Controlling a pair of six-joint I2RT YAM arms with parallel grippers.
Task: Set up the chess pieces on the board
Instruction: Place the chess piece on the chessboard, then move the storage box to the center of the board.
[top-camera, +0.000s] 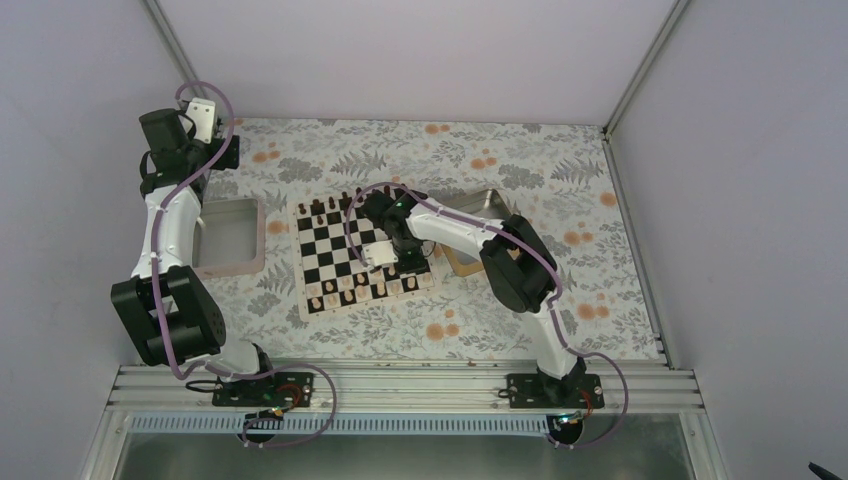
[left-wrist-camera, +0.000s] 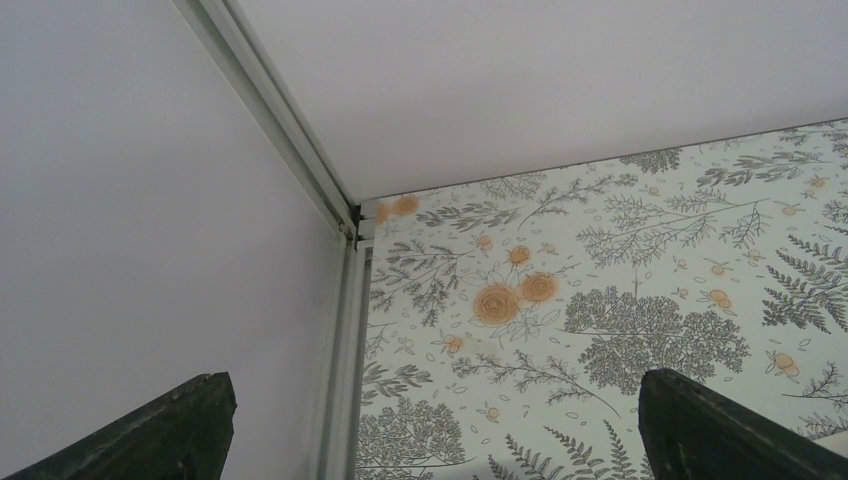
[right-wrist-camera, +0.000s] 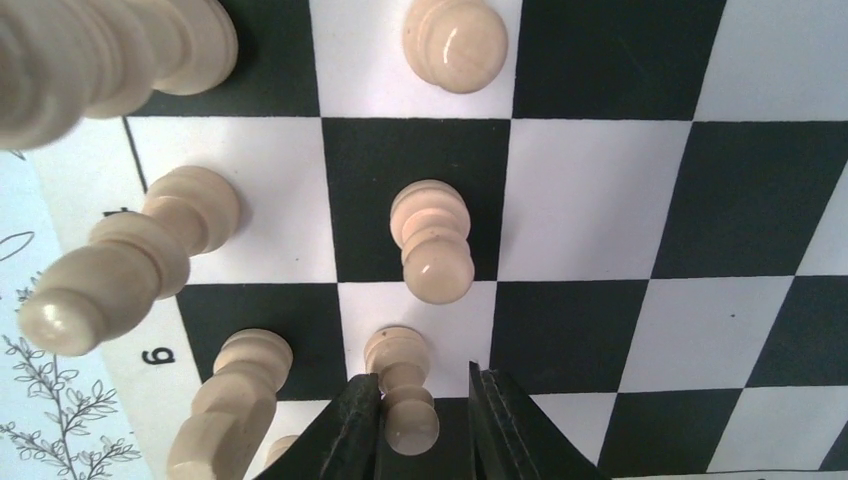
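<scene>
The black-and-white board (top-camera: 330, 250) lies mid-table. Light tan chess pieces (top-camera: 345, 290) stand along its near rows; dark pieces (top-camera: 325, 208) stand along its far edge. My right gripper (top-camera: 385, 262) is low over the board's near right part. In the right wrist view its jaws (right-wrist-camera: 420, 420) straddle an upright tan pawn (right-wrist-camera: 405, 385) on a white square. The left finger (right-wrist-camera: 350, 430) touches the pawn; a gap shows beside the right finger. Another pawn (right-wrist-camera: 432, 240) stands one square ahead. My left gripper (top-camera: 222, 150) is raised at the back left, open and empty (left-wrist-camera: 430, 420).
A pale pinkish-rimmed tray (top-camera: 230, 235) sits left of the board. A gold tin tray (top-camera: 480, 215) sits right of it, partly under the right arm. Taller tan pieces (right-wrist-camera: 120, 265) crowd the left of the right wrist view. Enclosure walls surround the floral table.
</scene>
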